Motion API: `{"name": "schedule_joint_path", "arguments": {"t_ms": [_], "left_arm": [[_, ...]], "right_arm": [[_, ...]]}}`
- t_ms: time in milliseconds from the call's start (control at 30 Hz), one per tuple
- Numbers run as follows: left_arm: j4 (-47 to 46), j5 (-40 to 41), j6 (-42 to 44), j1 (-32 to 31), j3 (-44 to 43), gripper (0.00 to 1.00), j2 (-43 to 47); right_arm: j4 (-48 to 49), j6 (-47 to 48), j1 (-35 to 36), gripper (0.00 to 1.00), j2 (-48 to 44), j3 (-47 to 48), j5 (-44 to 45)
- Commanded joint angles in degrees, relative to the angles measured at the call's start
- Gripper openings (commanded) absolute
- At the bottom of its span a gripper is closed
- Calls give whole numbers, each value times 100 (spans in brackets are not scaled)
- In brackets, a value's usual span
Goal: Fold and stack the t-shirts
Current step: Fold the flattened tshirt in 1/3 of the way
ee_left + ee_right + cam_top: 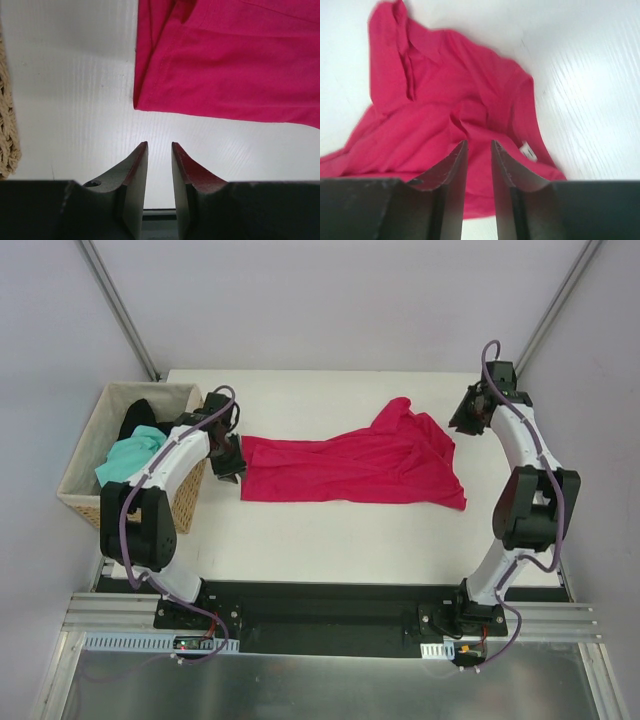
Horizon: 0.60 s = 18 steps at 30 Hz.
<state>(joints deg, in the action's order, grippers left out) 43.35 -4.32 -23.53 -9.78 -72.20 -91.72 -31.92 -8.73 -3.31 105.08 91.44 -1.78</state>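
The crimson t-shirt (pixel 350 465) lies stretched out across the white table (pixel 330 540), flat on its left half and bunched at its right end. My left gripper (pixel 232 455) hangs just off the shirt's left edge. In the left wrist view its jaws (pixel 160 145) stand slightly apart over bare table, holding nothing, with the shirt's corner (pixel 225 60) a short way ahead. My right gripper (pixel 467 415) is by the shirt's far right end. In the right wrist view its jaws (pixel 479 142) are narrowly open above the rumpled cloth (pixel 445 90), gripping nothing. A mint-green t-shirt (pixel 130 455) and a black t-shirt (pixel 138 417) lie in the basket.
The tan wicker basket (pixel 85 440) stands at the table's left edge, right beside my left arm; its woven wall (pixel 7 130) shows at the left of the left wrist view. A white label (pixel 527 151) shows on the crimson shirt near my right fingers.
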Motion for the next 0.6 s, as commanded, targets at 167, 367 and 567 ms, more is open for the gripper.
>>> {"name": "schedule_joint_path", "arguments": {"t_ms": [167, 367, 567], "left_arm": [[-424, -210, 199, -33, 14, 24, -688], [-530, -228, 287, -33, -171, 23, -1154], [-582, -166, 305, -33, -373, 23, -1480]], "right_arm": [[204, -173, -29, 25, -1208, -1662, 143], [151, -181, -29, 25, -1621, -2094, 406], [63, -199, -29, 25, -1868, -2306, 486]]}}
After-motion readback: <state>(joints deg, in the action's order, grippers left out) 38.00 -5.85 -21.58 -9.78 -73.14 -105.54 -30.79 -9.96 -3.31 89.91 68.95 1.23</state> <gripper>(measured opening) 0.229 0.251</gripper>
